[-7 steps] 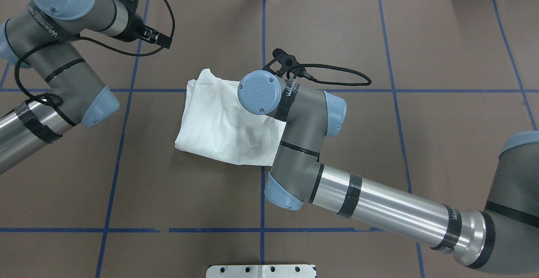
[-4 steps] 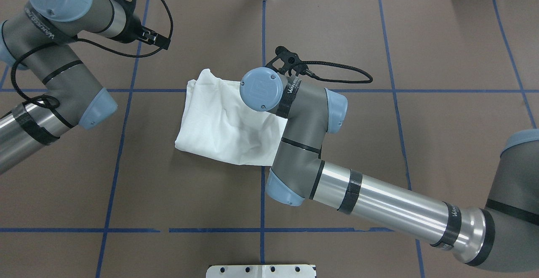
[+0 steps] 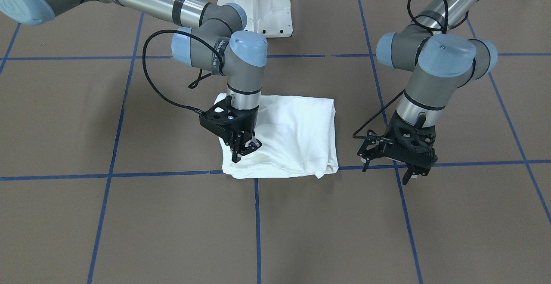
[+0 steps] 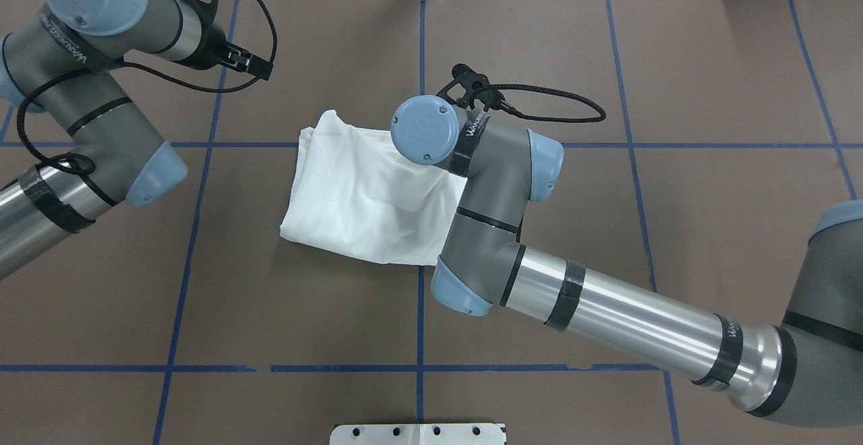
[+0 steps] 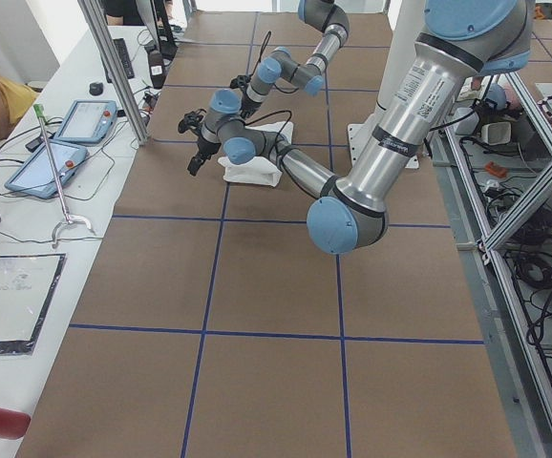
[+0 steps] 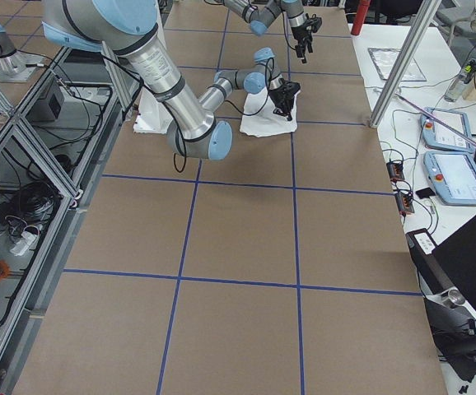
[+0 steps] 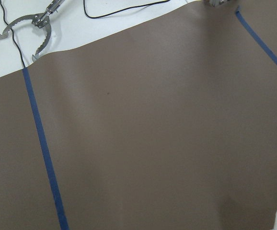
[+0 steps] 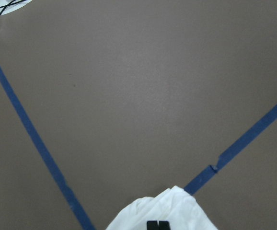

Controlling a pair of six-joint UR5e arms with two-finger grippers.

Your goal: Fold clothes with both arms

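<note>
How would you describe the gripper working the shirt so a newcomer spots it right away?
On the brown table gridded with blue tape, find the white T-shirt folded near its middle. The right gripper points down onto the shirt's corner on the operators' side, at the front-facing view's left. Unlike it, the left gripper hangs beside the shirt over bare table, touching no cloth.

Shirt [image 4: 350, 195]: white, folded to rough rectangle, creased, flat mid-table [image 4: 708, 61], well off all edges. R arm [image 4: 607, 317]: grey w/ lt-blue caps, reaches over shirt's corner toward far & right edges. R gripper [image 3: 246, 150] pts down, fingers pinched on fabric. L arm [image 4: 81, 114]: bent. L gripper [image 3: 412, 175] over bare table, apart from shirt.
</note>
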